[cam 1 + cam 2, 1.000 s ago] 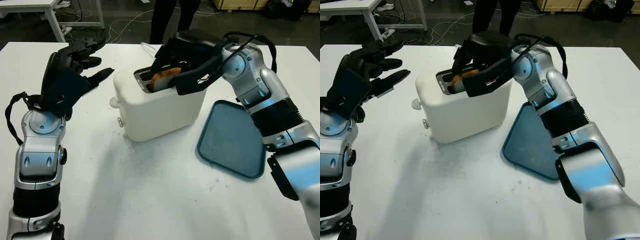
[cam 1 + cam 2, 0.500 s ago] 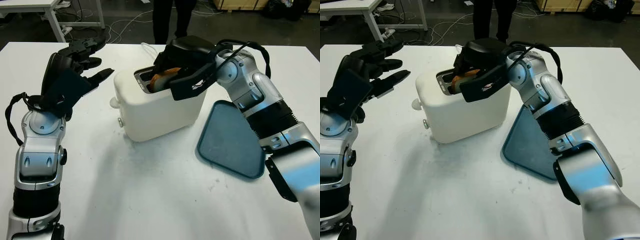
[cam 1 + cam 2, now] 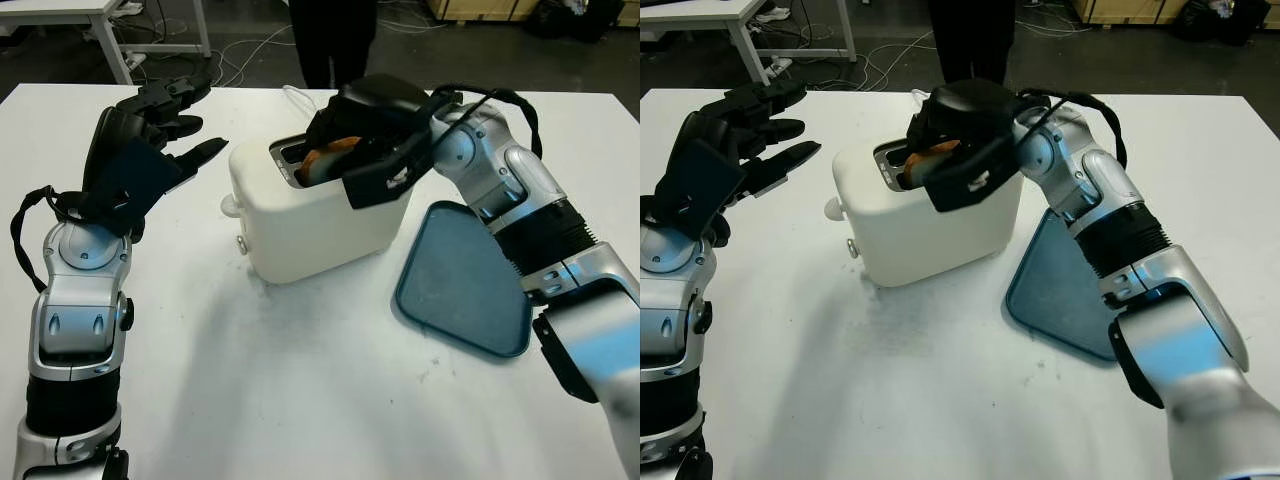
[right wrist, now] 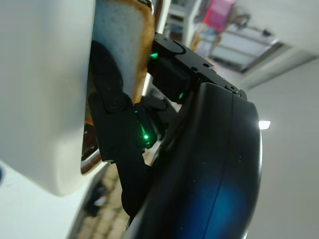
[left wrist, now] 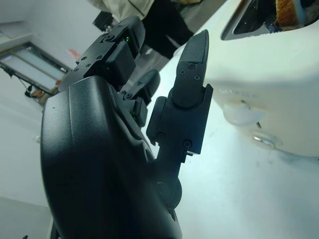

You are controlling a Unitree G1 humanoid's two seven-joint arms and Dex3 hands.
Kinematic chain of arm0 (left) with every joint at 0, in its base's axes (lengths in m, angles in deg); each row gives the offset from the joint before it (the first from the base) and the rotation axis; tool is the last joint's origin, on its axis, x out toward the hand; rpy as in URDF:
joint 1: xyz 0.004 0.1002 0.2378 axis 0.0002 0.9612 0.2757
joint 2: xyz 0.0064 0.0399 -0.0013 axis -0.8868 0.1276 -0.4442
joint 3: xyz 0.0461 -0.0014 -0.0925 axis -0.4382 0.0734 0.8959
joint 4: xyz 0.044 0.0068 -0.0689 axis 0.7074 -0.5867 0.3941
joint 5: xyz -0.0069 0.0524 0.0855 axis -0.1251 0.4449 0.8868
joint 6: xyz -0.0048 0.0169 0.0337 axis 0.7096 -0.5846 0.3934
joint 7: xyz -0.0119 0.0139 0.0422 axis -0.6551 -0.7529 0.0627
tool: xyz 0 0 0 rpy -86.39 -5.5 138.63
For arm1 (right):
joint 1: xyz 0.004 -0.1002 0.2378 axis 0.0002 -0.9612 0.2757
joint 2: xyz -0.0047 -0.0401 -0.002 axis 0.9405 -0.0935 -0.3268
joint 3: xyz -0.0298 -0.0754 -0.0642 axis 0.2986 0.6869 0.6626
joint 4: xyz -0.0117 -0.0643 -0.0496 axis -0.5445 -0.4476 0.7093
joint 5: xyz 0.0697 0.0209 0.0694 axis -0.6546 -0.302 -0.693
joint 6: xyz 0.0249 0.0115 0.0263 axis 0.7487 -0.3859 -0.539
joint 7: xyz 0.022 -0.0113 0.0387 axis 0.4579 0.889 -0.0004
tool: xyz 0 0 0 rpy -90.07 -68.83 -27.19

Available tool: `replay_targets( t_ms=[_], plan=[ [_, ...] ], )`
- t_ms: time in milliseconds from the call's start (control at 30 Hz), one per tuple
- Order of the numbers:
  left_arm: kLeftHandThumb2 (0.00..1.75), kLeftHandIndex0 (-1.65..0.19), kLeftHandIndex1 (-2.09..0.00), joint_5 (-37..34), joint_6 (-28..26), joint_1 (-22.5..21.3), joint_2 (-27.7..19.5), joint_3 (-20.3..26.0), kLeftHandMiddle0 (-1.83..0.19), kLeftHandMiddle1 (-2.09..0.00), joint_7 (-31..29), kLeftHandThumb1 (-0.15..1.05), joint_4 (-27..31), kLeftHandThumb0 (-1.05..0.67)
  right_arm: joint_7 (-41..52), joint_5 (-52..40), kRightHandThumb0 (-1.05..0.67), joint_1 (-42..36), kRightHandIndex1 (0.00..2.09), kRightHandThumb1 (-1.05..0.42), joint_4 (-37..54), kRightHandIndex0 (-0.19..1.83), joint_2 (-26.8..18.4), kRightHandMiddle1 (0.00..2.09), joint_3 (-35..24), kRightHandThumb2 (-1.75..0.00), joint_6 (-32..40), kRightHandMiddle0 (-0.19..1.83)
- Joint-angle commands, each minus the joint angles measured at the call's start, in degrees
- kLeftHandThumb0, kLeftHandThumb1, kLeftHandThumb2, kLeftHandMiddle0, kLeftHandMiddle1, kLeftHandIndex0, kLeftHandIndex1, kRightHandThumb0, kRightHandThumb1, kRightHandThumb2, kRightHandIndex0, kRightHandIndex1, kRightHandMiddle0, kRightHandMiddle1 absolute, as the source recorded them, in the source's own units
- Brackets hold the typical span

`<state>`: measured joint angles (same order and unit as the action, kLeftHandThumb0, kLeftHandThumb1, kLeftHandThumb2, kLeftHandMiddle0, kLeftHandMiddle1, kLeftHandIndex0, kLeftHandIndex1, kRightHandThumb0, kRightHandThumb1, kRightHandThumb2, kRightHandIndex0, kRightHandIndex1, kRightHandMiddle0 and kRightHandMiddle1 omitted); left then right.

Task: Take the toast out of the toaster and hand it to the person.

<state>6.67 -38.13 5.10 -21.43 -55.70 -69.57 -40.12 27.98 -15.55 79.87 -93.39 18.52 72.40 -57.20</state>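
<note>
I count one toaster, one slice of toast, one tray and one person in front of me. The counter is plain white; beyond its far edge lies a dark floor with loose cables, and a white table leg stands at about 11 o'clock. The person, in dark trousers, stands at 12 o'clock just past the counter.

The toaster is white and boxy, near the middle of the counter, with a knob on its end at 9 o'clock. The toast sticks up from the slot, golden-brown along the crust with a pale face. My right robot hand is over the toaster top, its fingers closing on the toast, which is partly up but not clear of the slot. My left robot hand is open, raised above the counter at 10 o'clock, apart from the toaster. The dark blue-green tray sits at 3 o'clock, just beside the toaster.
</note>
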Motion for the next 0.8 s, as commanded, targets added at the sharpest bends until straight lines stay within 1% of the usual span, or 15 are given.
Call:
replay_targets(
  t_ms=[0,67,133,267,433,767],
  plan=[
    [0.09,-0.59,-0.02,0.1,0.1,0.2,-0.2,0.0,-0.41,-0.54,0.2,0.92,0.3,-0.37,-2.0,2.1,-0.61,-2.1,1.73,-0.91,-2.6,1.17,-0.3,1.58,1.6,-0.15,-4.0,1.0],
    [0.09,-0.59,-0.02,0.0,0.2,0.0,-0.1,0.0,-0.41,-0.54,0.2,0.92,0.1,-0.37,-4.1,2.8,-0.6,-1.5,1.74,-0.92,-3.5,1.19,-0.2,1.7,1.4,-0.23,-4.6,0.96],
    [0.08,-0.6,-0.02,0.0,0.5,-0.1,0.0,0.0,-0.42,-0.55,0.3,0.92,-0.2,-0.37,-5.2,3.1,-0.57,-0.8,1.74,-0.92,-3.4,1.19,-0.2,1.74,1.0,-0.24,-4.4,0.93],
    [0.08,-0.6,-0.03,-0.4,1.1,-0.2,0.0,0.1,-0.42,-0.56,0.1,0.92,-0.7,-0.37,-4.6,2.2,-0.55,0.8,1.75,-0.92,-3.0,1.15,-0.1,1.74,-0.5,-0.27,-3.1,0.87],
    [0.07,-0.6,-0.03,-0.6,2.0,-0.3,-0.2,0.2,-0.41,-0.58,0.0,0.92,-1.3,-0.38,-7.0,1.3,-0.54,3.7,1.75,-0.92,-5.3,1.09,0.7,1.74,-3.3,-0.25,-2.0,0.83],
    [0.07,-0.6,-0.02,-0.7,1.7,-0.4,-0.2,0.2,-0.39,-0.6,-0.1,0.92,-1.2,-0.38,-11.4,1.9,-0.53,8.7,1.75,-0.92,-8.4,1.12,0.6,1.75,-7.4,-0.32,0.2,0.84]
  ],
)
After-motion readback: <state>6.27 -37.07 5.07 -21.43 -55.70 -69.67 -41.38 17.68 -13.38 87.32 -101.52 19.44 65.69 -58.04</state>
